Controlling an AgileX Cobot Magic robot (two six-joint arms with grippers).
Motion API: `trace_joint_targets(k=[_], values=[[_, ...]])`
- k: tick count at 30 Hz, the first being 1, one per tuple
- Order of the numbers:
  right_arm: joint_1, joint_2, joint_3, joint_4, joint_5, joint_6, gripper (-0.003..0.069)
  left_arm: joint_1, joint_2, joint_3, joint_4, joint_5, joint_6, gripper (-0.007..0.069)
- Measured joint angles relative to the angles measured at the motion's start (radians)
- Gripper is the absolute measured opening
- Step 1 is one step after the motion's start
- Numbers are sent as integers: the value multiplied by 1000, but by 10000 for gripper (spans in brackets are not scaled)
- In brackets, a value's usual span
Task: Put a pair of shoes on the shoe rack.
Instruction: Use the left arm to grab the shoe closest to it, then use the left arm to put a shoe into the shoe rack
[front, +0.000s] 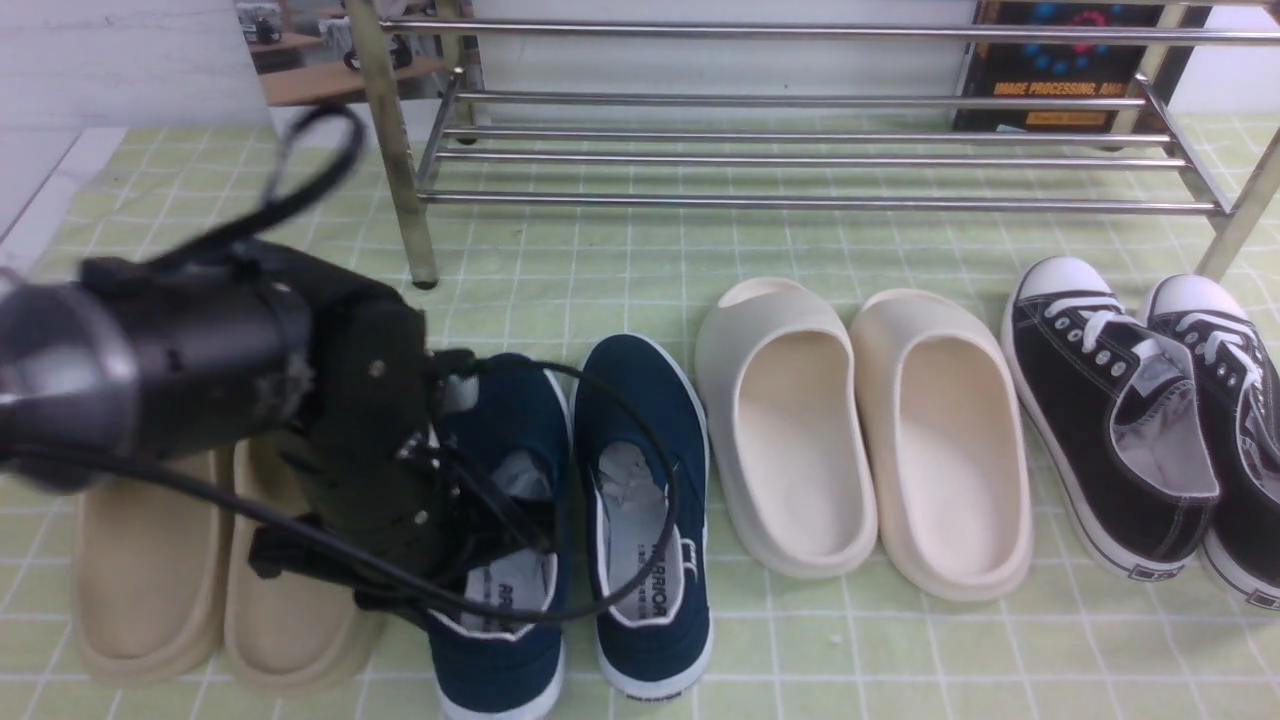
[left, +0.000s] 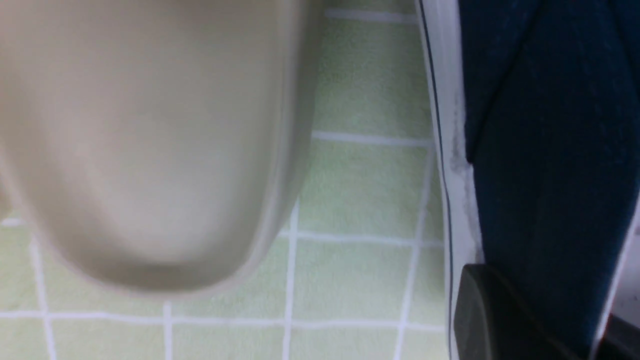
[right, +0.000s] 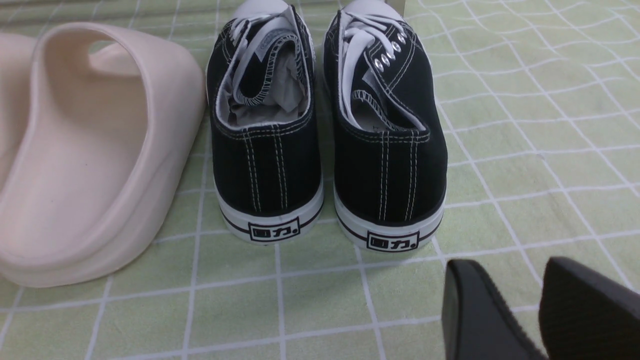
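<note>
Beige slides sit just outside the left gripper's outer finger, near but apart, so the lift should go straight up to miss them. Those jaws look pinched shut on the side wall of the left navy shoe, one pad against the white sole and the other barely showing inside. That's a thin canvas hold, I'd say: raise it slowly and watch for the heel drooping. The right navy shoe lies just beyond the inner jaw, both on the green mat, well short of the shoe rack ahead of the jaws. Further right come cream slides, then black sneakers. The right gripper hangs open and empty behind the sneakers' heels.
</note>
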Motion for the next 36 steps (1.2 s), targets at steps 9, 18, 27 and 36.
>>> trace_joint_targets(k=[9,18,27,36], values=[[0,0,0,0,0,0,239,0,-128,-127,-3,106,44,15],[0,0,0,0,0,0,239,84,10,-386,14,142,110,15],[0,0,0,0,0,0,239,246,259,-633,-91,220,263,15],[0,0,0,0,0,0,239,259,519,-948,-118,233,300,15]])
